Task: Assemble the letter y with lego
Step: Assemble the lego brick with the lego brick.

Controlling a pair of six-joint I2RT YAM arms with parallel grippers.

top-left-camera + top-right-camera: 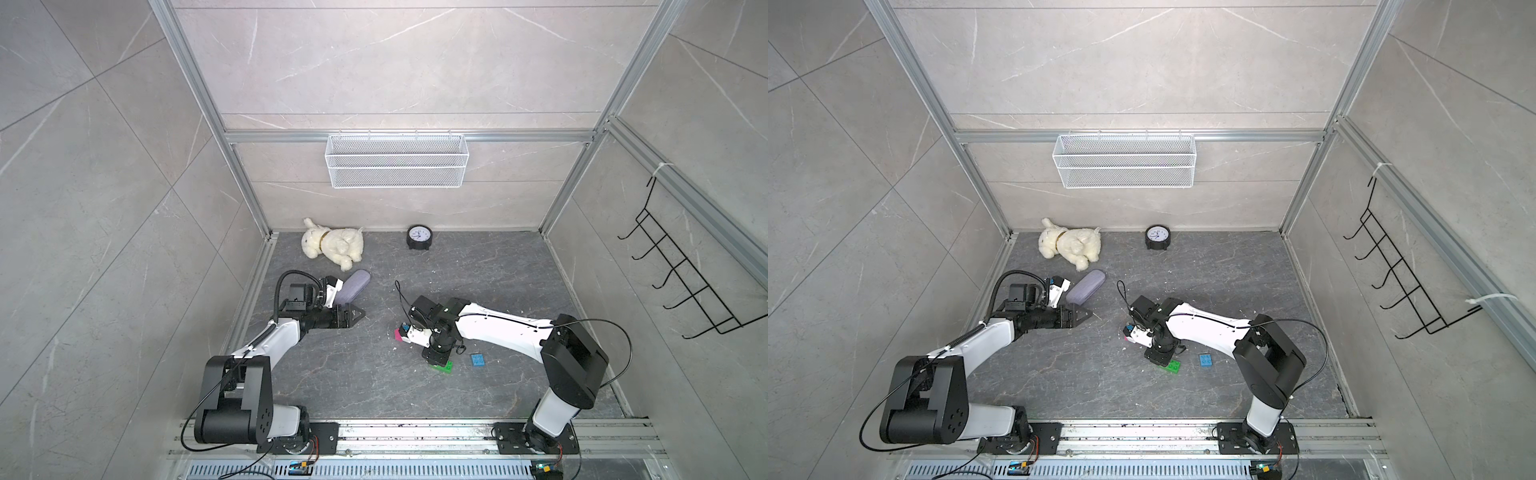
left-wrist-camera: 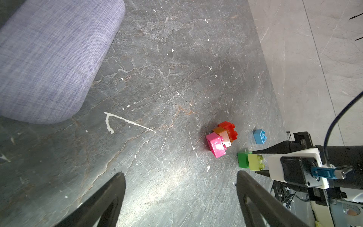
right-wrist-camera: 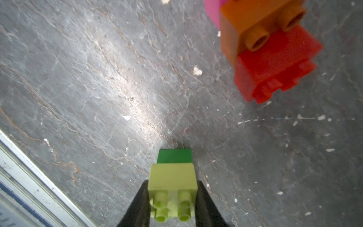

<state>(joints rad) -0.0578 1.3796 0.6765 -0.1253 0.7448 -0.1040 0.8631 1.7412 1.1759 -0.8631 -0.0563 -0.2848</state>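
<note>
**Left:** the left gripper (image 2: 179,173) hangs low over the dark table (image 1: 332,374), its jaws spread wide and empty, just beside the lilac case (image 1: 353,286).

**Centre:** a pink brick (image 2: 215,144), an orange brick (image 2: 222,133) and a red brick (image 2: 228,127) are joined in one short stack that lies tipped on the table. Near it, the right gripper (image 3: 172,182) points downward, clenched on the yellow-green brick (image 3: 172,176). That brick sits on one end of the longer green brick (image 1: 442,368).

**Right:** the blue brick (image 1: 477,359) lies alone, studs up, near the green one.

**Far edge:** a plush dog (image 1: 332,247) and a clock (image 1: 419,237).
</note>
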